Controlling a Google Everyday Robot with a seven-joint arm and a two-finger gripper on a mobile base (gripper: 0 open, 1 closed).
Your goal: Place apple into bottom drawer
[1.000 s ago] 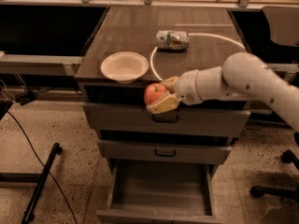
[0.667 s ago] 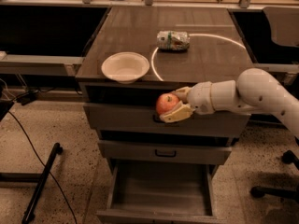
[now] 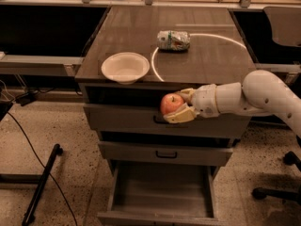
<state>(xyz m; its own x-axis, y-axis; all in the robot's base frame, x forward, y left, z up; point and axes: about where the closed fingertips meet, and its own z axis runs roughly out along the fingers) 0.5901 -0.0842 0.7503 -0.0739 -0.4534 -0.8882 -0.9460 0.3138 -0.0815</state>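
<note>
Gripper (image 3: 175, 108) clamping apple (image 3: 170, 101) hangs off desk (image 3: 211, 60) front edge, mid-right. Bottom drawer (image 3: 162, 194) juts out below, open from above. Bowl (image 3: 125, 66) & can (image 3: 173, 40) sit up top.

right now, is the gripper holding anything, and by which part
The gripper holds the small round red-orange apple by the side facing the arm, one finger above, one beneath, level with the grey top drawer.

From where I stand, no word or number can be read. The can (image 3: 173, 40) on the cabinet (image 3: 127, 121) top carries green print that I cannot make out. The gripper (image 3: 181, 105) clasps the apple (image 3: 169, 103) in front of the cabinet's top drawer.
</note>
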